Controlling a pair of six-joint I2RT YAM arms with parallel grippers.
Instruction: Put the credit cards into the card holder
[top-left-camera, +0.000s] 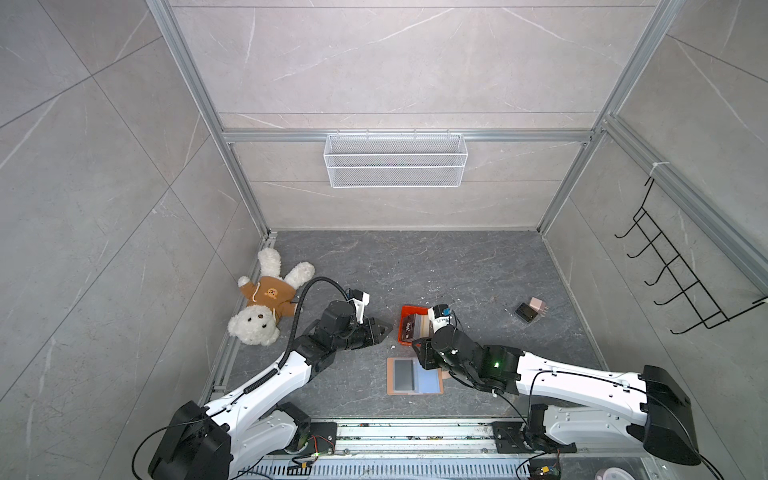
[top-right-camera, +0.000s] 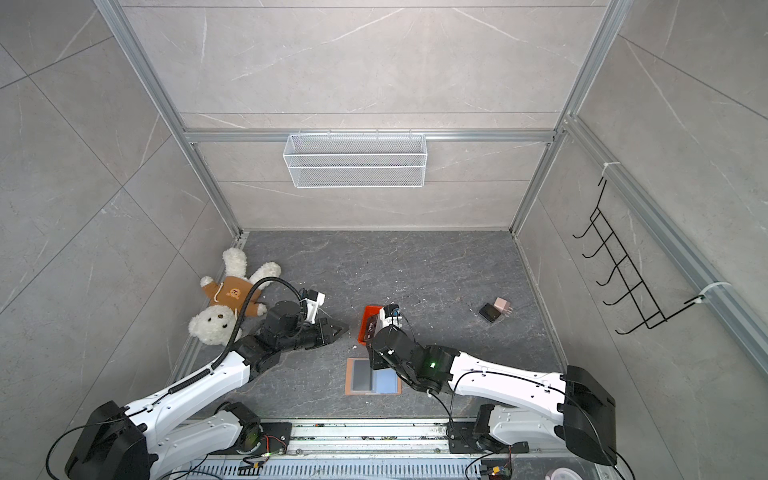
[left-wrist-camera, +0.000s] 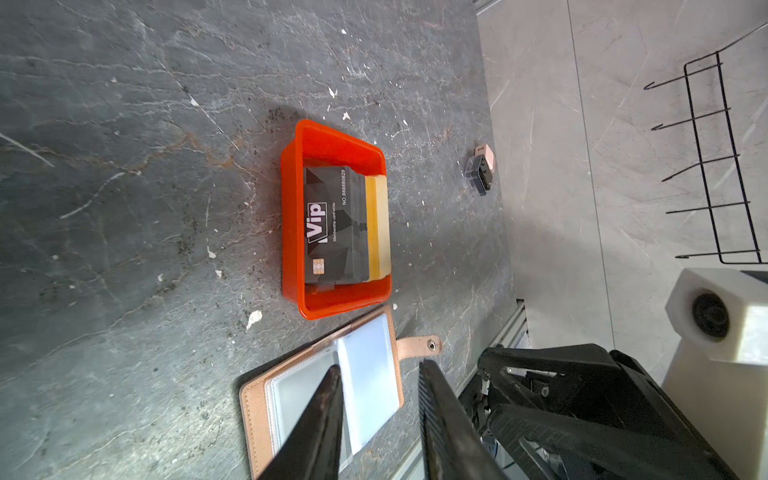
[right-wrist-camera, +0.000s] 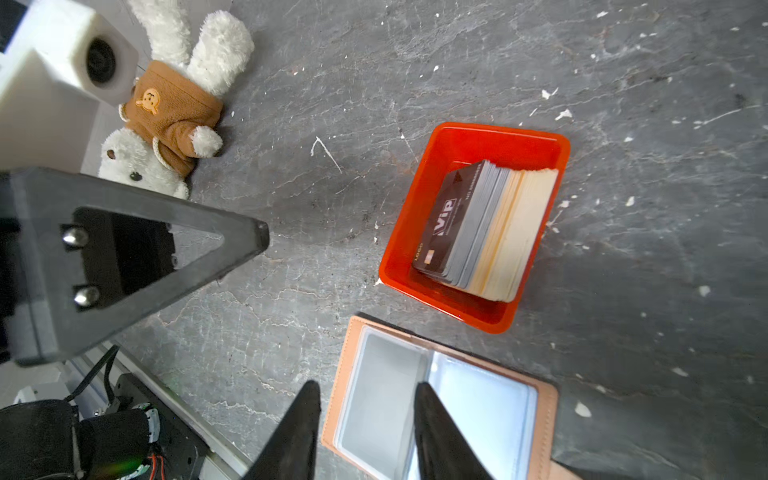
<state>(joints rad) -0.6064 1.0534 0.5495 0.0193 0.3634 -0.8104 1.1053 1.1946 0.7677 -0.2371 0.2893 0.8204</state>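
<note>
your left gripper (left-wrist-camera: 380, 365) and right gripper (right-wrist-camera: 366, 383) stand parted, empty. black plastic credit cards (top-left-camera: 409, 326) sit stacked in the orange-red tray (top-left-camera: 409, 309), lower centre in a top view, above the open pinkish-tan leather card holder (top-left-camera: 401, 376) — pinch one card's edge only.

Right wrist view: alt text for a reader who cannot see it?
A stack of credit cards, black VIP card showing, sits in an orange tray beside the open card holder. The right gripper, fingers apart and empty, hangs over the holder.

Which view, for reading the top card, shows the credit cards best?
Left wrist: the credit cards face it, lettering legible. Right wrist: slanted, edges showing. Both top views: tiny, partly behind the right arm.
</note>
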